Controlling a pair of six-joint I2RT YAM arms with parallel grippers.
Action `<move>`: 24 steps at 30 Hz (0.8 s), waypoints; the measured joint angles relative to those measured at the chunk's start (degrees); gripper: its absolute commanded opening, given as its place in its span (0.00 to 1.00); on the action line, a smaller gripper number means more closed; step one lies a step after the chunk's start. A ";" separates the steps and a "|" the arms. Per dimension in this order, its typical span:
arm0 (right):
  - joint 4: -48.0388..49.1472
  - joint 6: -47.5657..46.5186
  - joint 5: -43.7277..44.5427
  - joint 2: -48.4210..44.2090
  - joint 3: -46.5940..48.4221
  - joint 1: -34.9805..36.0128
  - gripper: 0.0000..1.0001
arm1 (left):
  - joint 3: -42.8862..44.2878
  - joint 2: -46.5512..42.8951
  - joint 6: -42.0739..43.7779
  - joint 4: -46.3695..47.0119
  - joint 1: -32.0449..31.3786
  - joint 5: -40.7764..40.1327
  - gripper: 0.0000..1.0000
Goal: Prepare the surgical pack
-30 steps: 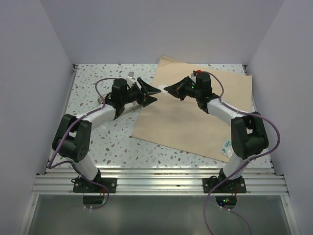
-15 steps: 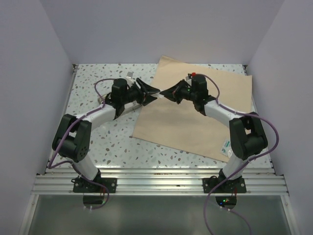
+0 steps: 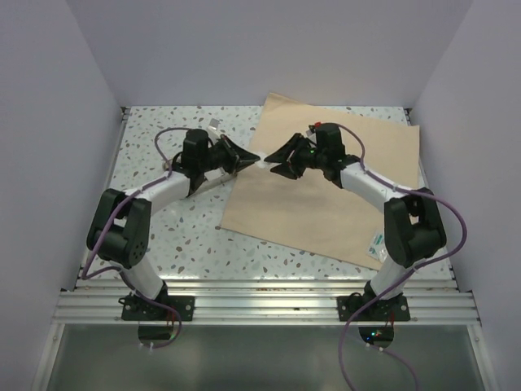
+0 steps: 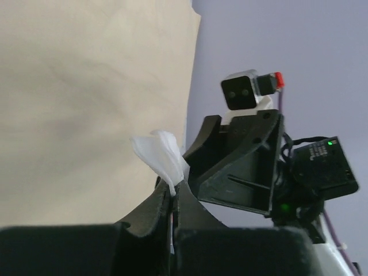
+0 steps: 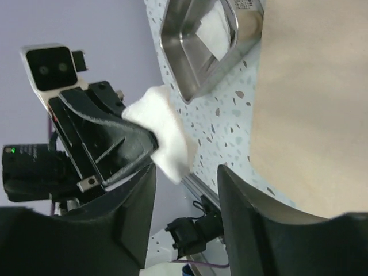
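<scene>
Handover at top-view centre, over the left edge of the sheet (image 3: 326,195): gauze (image 4: 161,155) is now being pinched by the closed left claw (image 4: 172,198), while the right claw (image 5: 187,169) is being opened off it.

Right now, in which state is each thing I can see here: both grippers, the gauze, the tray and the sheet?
left gripper: shut on the gauze square.
right gripper: open, holding nothing.
gauze square: crumpled, pinched at the left gripper's tips.
wrap sheet: unfolded, spread flat on the table.
metal tray: upright on the table beside the sheet, with a second gauze piece inside.
</scene>
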 measured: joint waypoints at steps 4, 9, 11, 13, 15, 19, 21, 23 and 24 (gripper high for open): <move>-11.30 -8.28 0.20 -0.02 4.83 -0.31 0.59 | 2.62 1.18 9.29 -6.40 3.93 2.25 0.00; -20.68 -17.49 0.22 -0.98 6.54 -2.32 0.60 | 8.70 4.35 25.18 -17.57 10.75 4.83 0.00; -23.71 -20.48 0.17 -1.51 6.29 -3.65 0.60 | 12.07 6.38 32.06 -22.64 13.03 5.38 0.00; -25.55 -22.62 0.02 -2.21 5.31 -4.79 0.60 | 15.91 9.35 38.27 -26.80 14.88 6.19 0.00; -27.06 -24.15 -0.04 -2.82 4.17 -5.92 0.60 | 18.78 12.52 42.32 -29.14 16.31 7.65 0.00; -29.42 -26.64 -0.20 -3.08 2.69 -8.15 0.60 | 21.53 18.29 47.25 -32.70 18.34 10.32 0.00; -30.58 -27.65 -0.22 -3.08 2.49 -9.09 0.60 | 23.76 21.33 49.59 -35.76 19.06 10.99 0.00; -30.95 -28.28 -0.20 -3.08 2.49 -9.70 0.60 | 25.68 23.37 51.39 -38.25 19.52 11.23 0.00; -31.10 -28.55 -0.20 -3.08 2.49 -9.97 0.60 | 26.60 24.17 52.17 -39.45 19.80 11.34 0.00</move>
